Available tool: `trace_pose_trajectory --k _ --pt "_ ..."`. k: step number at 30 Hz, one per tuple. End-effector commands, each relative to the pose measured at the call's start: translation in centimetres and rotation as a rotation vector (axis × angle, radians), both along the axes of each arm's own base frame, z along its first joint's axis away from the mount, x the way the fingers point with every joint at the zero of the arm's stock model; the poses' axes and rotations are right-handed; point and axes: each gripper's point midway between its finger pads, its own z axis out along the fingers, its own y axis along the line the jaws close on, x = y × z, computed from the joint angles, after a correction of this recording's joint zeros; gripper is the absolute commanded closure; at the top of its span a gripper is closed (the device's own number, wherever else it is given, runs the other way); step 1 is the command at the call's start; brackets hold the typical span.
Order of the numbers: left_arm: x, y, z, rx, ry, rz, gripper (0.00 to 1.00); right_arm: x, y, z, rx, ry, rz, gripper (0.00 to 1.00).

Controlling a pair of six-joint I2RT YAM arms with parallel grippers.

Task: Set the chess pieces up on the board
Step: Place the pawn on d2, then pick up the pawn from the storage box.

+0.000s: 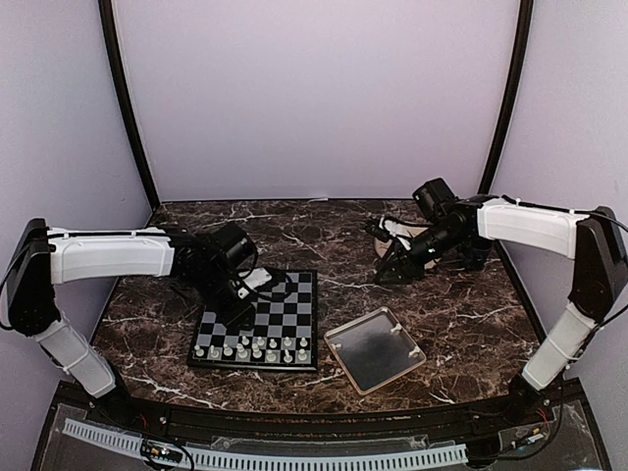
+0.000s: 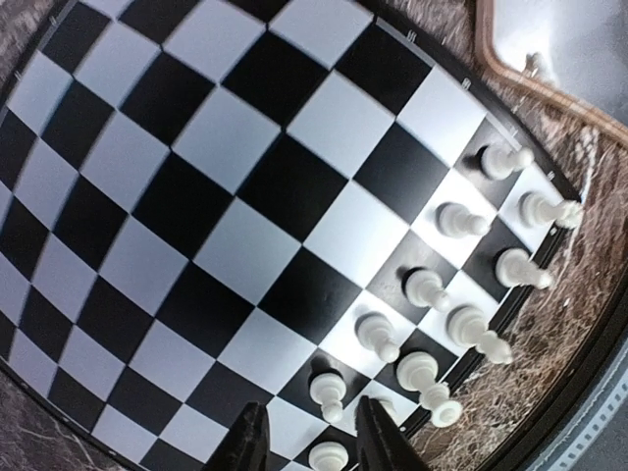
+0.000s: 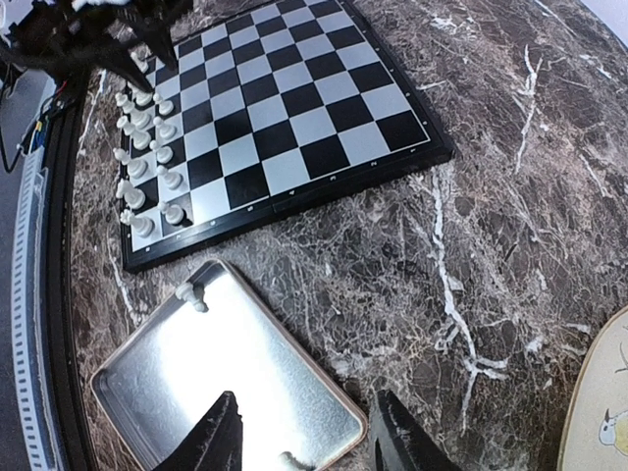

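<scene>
The board (image 1: 294,294) lies in front of the left arm. White chess pieces (image 1: 255,348) stand in two rows along its near edge, seen close up as pieces (image 2: 422,285) in the left wrist view. My left gripper (image 2: 314,446) hangs low over the left end of those rows, jaws apart. A pawn (image 2: 329,456) stands on its square between the fingers with a gap on each side. My right gripper (image 3: 306,446) is open and holds nothing, hovering over the far edge of the tray (image 3: 226,373). Loose pieces (image 3: 191,294) lie in that tray.
The square metal tray (image 1: 373,353) sits right of the board on the dark marble table (image 1: 461,314). A round beige plate (image 3: 608,412) lies at the back right, partly behind the right arm. Black frame posts and pale walls close in the sides.
</scene>
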Motion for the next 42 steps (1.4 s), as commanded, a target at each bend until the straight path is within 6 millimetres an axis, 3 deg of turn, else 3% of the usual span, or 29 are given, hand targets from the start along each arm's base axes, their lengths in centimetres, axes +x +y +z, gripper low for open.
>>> trace_pose_trajectory --k 1,10,13,17,21,26,42 --pt "1.2 -2.7 5.5 -0.143 -0.154 -0.079 0.67 -1.1 -1.4 0.0 -0.064 -0.014 0.038 0.57" --pt "3.6 -8.8 10.3 -0.465 -0.289 -0.069 0.66 -2.6 -4.0 -2.6 -0.335 -0.205 0.169 0.62" --pt "4.2 -9.5 10.2 -0.495 -0.29 -0.037 0.66 -3.8 -4.6 -5.0 -0.47 -0.236 0.252 0.64" --pt "4.4 -9.8 9.7 -0.509 -0.281 -0.011 0.66 -4.6 -4.3 -7.4 -0.601 -0.251 0.348 0.66" --pt "4.2 -9.4 9.6 -0.522 -0.287 0.003 0.66 -4.7 -3.0 -8.0 -0.651 -0.245 0.391 0.66" --pt "3.9 -8.8 9.0 -0.516 -0.291 0.016 0.67 -5.1 -2.7 -9.9 -0.741 -0.232 0.424 0.67" --pt "3.6 -8.8 7.6 -0.519 -0.269 0.024 0.67 -5.8 -4.0 -11.9 -0.891 -0.21 0.451 0.69"
